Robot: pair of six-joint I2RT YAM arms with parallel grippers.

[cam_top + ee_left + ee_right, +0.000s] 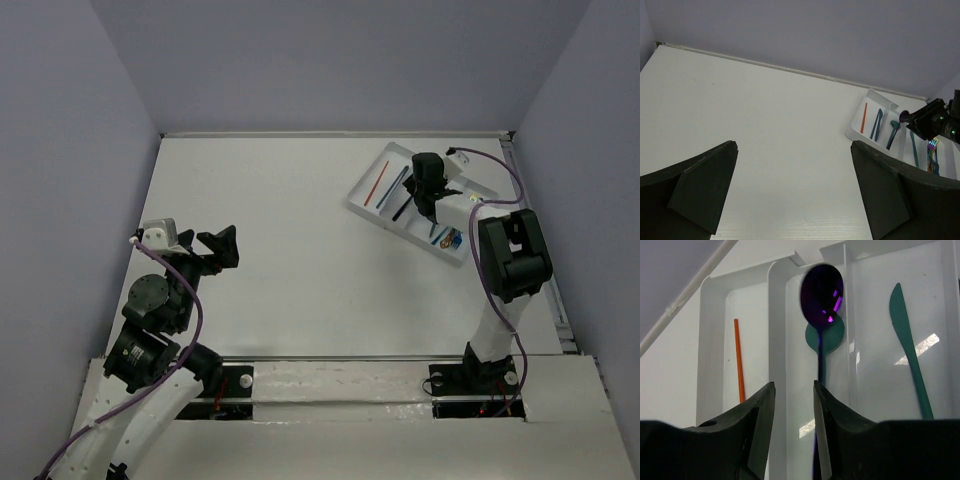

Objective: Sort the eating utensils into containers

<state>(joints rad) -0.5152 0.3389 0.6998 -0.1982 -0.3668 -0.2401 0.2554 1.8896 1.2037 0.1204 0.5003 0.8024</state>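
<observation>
The white tray (390, 226) lies at the far right of the table. My right gripper (427, 206) hangs over it, jaws parted (793, 385). A purple spoon (821, 292) sticks out past them, its handle along the inner edge of the right finger, above a teal spoon (834, 337) in a middle compartment. Its bowl is blurred, and whether it is still gripped does not show. An orange stick (739, 365) lies in the left compartment and a teal knife (910, 355) in the right one. My left gripper (224, 246) is open and empty (794, 145) over bare table at the left.
The left wrist view shows the tray (852, 134) with the orange stick (864, 117), blue and teal pieces (876, 125) and a rainbow fork (931, 150). The back wall runs just behind the tray. A metal rail edges the table's right side (540, 250).
</observation>
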